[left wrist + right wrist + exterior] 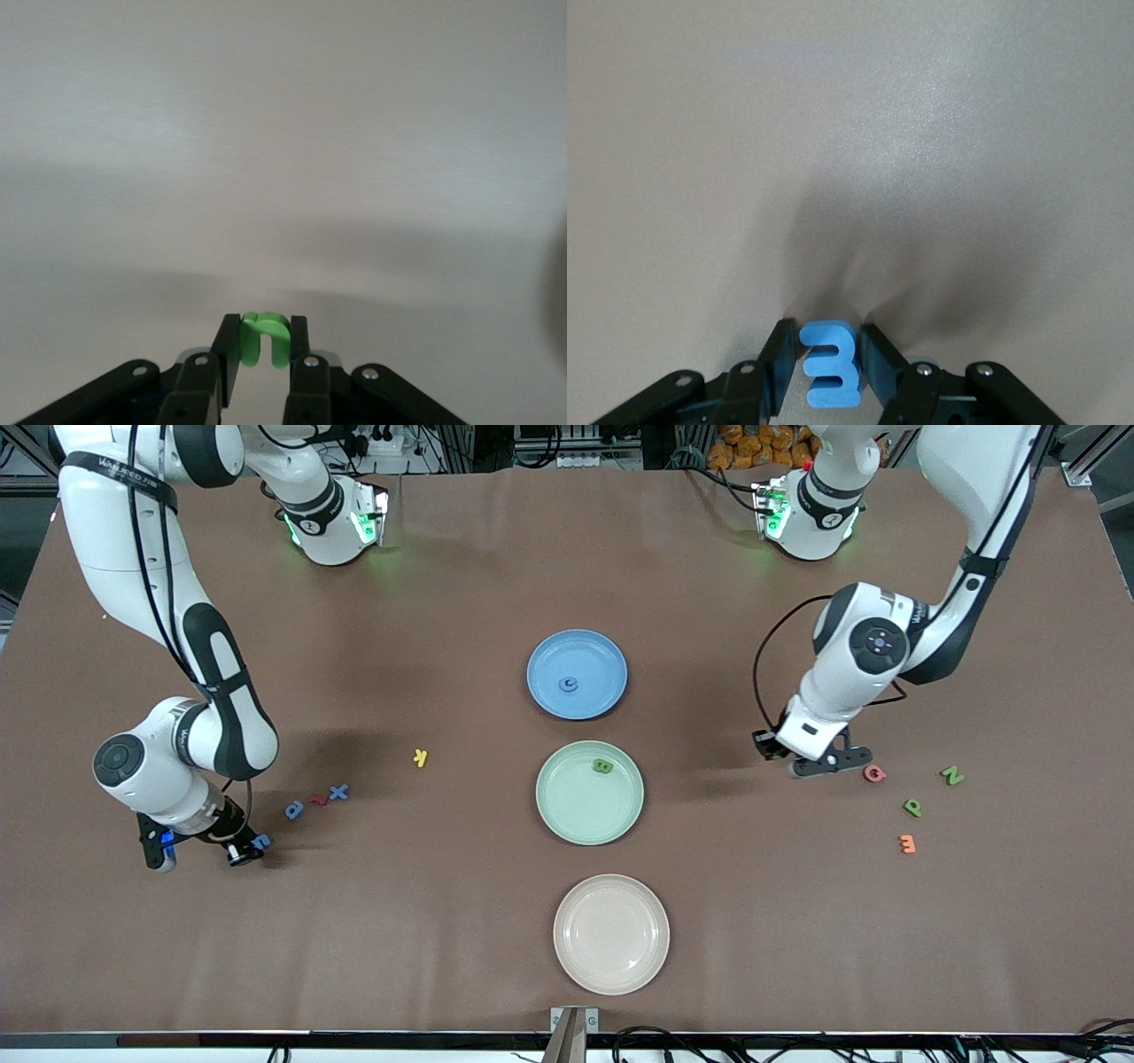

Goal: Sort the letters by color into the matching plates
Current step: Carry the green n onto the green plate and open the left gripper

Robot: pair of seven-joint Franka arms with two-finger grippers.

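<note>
My right gripper (827,329) is down at the table at the right arm's end, its fingers against both sides of a blue letter (830,372) that lies flat. Two more blue letters (294,810) (338,792) lie close by. My left gripper (264,329) is shut on a green letter (263,343) and hangs low over the table at the left arm's end, near a red G (874,773). The blue plate (598,657) holds one blue letter (569,685). The green plate (580,810), nearer the front camera, holds a green B (602,765). A green N (951,775) and a green P (912,807) lie loose.
A cream plate (611,933) sits nearest the front camera, in line with the other two plates. A yellow K (421,757) lies between the right arm's letters and the plates. A small red letter (317,800) sits among the blue ones. An orange letter (906,843) lies near the green P.
</note>
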